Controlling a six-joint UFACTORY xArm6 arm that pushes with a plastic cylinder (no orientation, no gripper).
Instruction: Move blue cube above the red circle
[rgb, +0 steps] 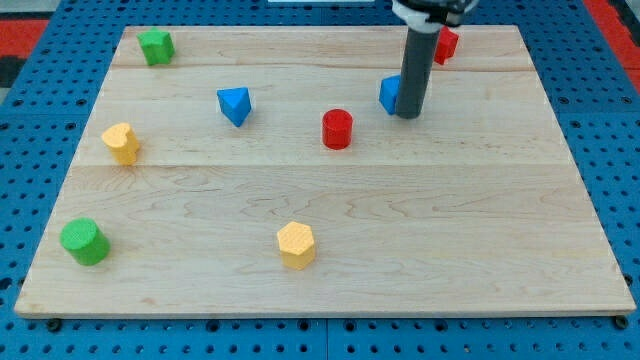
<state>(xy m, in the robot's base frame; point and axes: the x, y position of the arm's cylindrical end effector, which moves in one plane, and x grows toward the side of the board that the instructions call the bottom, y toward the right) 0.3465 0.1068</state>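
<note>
The blue cube (390, 94) sits right of the board's middle, near the view's top, partly hidden behind my rod. The red circle, a short red cylinder (337, 129), stands a little to the left of it and lower in the view. My tip (408, 115) rests on the board touching the cube's right side. The rod rises from there to the view's top edge.
A red block (446, 45) is behind the rod near the top. A blue triangle (234, 105) lies left of centre. A green block (156, 46) is top left, a yellow block (121, 143) left, a green cylinder (84, 241) bottom left, a yellow hexagon (296, 245) bottom centre.
</note>
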